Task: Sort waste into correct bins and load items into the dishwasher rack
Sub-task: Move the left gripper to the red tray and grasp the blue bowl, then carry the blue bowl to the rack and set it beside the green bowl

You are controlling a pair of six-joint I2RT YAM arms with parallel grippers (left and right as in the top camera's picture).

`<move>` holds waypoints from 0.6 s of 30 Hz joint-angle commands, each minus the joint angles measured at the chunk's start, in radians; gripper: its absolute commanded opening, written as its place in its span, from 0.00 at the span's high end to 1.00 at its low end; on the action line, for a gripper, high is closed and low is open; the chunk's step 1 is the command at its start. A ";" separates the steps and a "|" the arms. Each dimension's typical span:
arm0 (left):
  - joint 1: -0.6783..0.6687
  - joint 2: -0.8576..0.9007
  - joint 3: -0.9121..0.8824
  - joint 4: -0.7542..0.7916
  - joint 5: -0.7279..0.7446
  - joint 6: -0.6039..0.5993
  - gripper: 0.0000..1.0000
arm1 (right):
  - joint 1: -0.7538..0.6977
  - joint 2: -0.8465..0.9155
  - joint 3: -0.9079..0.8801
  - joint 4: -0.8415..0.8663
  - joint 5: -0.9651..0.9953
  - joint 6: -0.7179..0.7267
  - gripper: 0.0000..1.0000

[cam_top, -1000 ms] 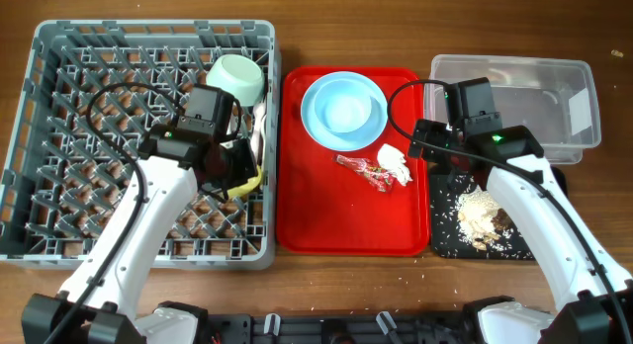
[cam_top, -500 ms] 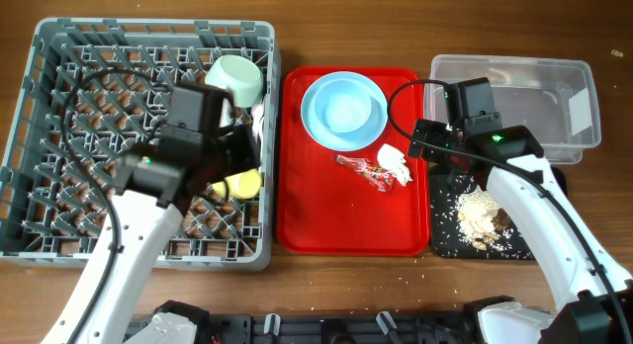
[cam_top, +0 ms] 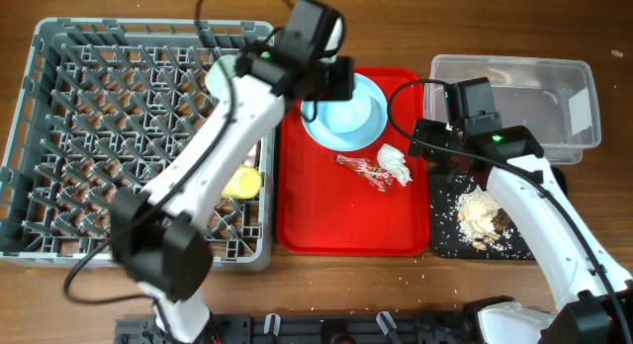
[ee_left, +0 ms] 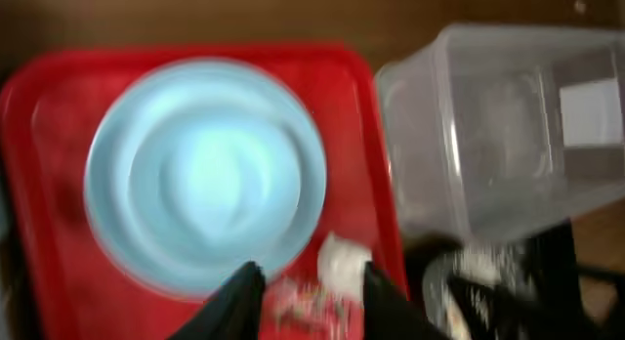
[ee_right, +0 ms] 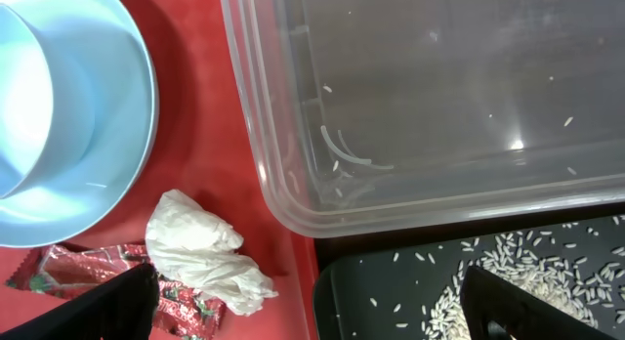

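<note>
My left gripper point(cam_top: 336, 87) hangs over the pale blue plate point(cam_top: 361, 117) on the red tray, open and holding nothing. The blurred left wrist view has the plate point(ee_left: 205, 174) ahead and the white tissue wad point(ee_left: 342, 262) and red wrapper point(ee_left: 308, 301) by my left gripper point(ee_left: 311, 306). The yellow cup point(cam_top: 244, 183) lies in the grey dishwasher rack point(cam_top: 148, 28). A mint bowl point(cam_top: 215, 75) is mostly hidden by the arm. My right gripper point(ee_right: 312, 311) stands wide open and empty between the tissue point(ee_right: 200, 252) and the black tray point(ee_right: 391, 291).
The clear tub point(cam_top: 514, 59) sits at the back right with little in it. In front of it the black tray point(cam_top: 450, 235) holds beige food scraps point(cam_top: 482, 214). The tissue point(cam_top: 396, 164) and wrapper point(cam_top: 364, 170) lie on the red tray point(cam_top: 336, 220).
My left gripper drew away from the yellow cup in the rack, then swung up and right to above the blue plate. The right arm has not moved.
</note>
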 commanded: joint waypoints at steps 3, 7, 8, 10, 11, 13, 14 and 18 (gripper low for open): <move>-0.088 0.164 0.026 0.141 -0.153 0.119 0.62 | -0.002 0.005 0.013 0.002 0.021 -0.006 0.00; -0.155 0.248 0.026 0.214 -0.245 0.145 0.62 | -0.002 0.005 0.013 0.002 0.021 -0.006 0.00; -0.162 0.259 0.026 0.214 -0.273 0.145 0.62 | -0.002 0.005 0.013 0.002 0.021 -0.006 0.00; -0.171 0.275 0.025 0.209 -0.300 0.145 0.63 | -0.002 0.005 0.013 0.002 0.021 -0.006 0.00; -0.174 0.292 0.025 0.204 -0.300 0.145 0.65 | -0.002 0.005 0.013 0.002 0.021 -0.006 0.00; -0.176 0.311 0.025 0.194 -0.300 0.145 0.66 | -0.002 0.005 0.013 0.002 0.021 -0.006 0.00; -0.176 0.317 0.025 0.192 -0.300 0.145 0.67 | -0.002 0.005 0.013 0.002 0.021 -0.006 0.00; -0.175 0.357 0.025 0.188 -0.300 0.145 0.72 | -0.002 0.005 0.013 0.002 0.021 -0.006 0.00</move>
